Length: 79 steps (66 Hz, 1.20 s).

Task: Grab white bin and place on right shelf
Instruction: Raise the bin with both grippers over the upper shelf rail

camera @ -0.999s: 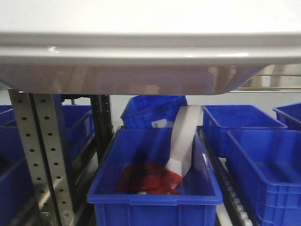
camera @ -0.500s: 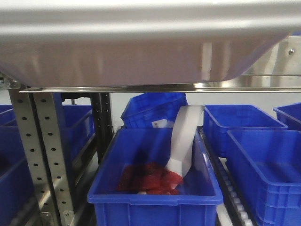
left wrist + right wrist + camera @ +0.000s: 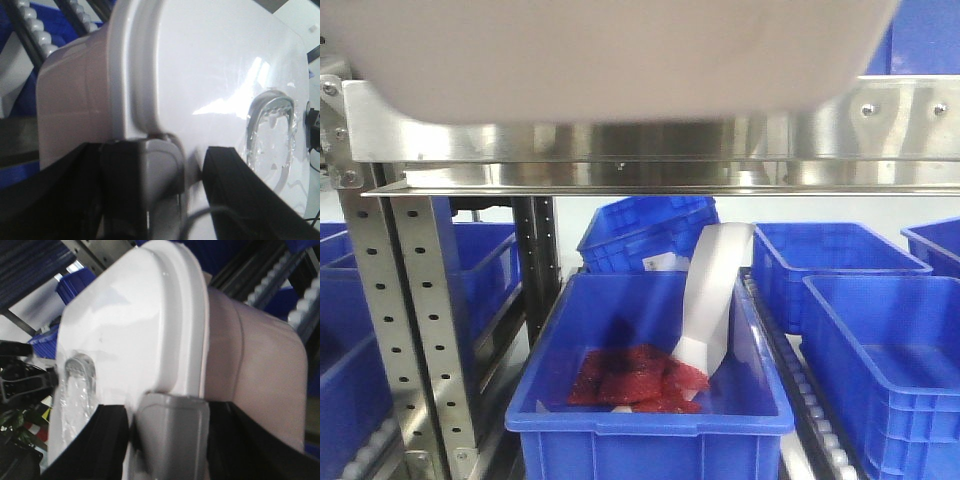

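Observation:
The white bin (image 3: 610, 50) fills the top of the front view; only its pinkish underside shows, just above the shiny steel front rail of the right shelf (image 3: 620, 140). In the left wrist view, the white bin (image 3: 200, 75) shows its glossy lid and recessed handle. My left gripper (image 3: 165, 185) is shut on the grey clasp at its rim. My right gripper (image 3: 170, 440) is shut on the grey clasp at the opposite end of the white bin (image 3: 140, 330). Neither gripper shows in the front view.
Below the rail a blue crate (image 3: 650, 400) holds red items and a white strip. More blue crates (image 3: 880, 330) stand to the right and behind on roller tracks. Perforated metal uprights (image 3: 410, 330) rise at the left.
The bin has risen in the front view. Its lid and rim have left the frame and the steel rail of the shelf, hidden before, now shows beneath it.

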Each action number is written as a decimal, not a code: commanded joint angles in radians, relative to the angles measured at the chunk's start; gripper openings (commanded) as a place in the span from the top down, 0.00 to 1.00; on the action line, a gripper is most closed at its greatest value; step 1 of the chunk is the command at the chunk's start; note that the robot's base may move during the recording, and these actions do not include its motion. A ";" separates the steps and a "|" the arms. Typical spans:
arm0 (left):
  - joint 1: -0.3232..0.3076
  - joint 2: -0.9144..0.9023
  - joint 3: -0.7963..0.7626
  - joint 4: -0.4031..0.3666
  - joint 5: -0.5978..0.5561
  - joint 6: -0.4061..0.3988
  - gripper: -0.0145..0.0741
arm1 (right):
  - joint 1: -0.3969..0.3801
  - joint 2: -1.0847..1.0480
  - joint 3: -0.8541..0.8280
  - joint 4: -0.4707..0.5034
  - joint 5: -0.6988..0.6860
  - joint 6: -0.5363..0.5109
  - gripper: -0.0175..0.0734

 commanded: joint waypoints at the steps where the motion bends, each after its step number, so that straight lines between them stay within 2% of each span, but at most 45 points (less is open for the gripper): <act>1: -0.028 0.029 -0.069 -0.175 0.029 0.027 0.52 | 0.009 0.039 -0.100 0.140 0.064 0.012 0.34; 9: -0.079 0.099 -0.126 -0.186 0.005 0.065 0.52 | 0.032 0.120 -0.160 0.140 0.049 0.013 0.34; 19: -0.139 0.177 -0.207 -0.184 -0.095 0.071 0.52 | 0.085 0.206 -0.218 0.140 -0.016 0.003 0.34; 32: -0.139 0.261 -0.305 -0.188 -0.170 0.071 0.52 | 0.098 0.311 -0.335 0.143 -0.041 0.002 0.34; 47: -0.139 0.352 -0.381 -0.252 -0.258 0.071 0.52 | 0.098 0.432 -0.460 0.160 -0.091 0.002 0.34; 63: -0.139 0.454 -0.489 -0.296 -0.271 0.071 0.52 | 0.098 0.539 -0.536 0.206 -0.092 0.002 0.34; 72: -0.139 0.514 -0.540 -0.367 -0.271 0.073 0.52 | 0.098 0.580 -0.558 0.258 -0.090 -0.014 0.34; 79: -0.148 0.546 -0.581 -0.377 -0.271 0.073 0.52 | 0.098 0.603 -0.595 0.275 -0.097 -0.026 0.34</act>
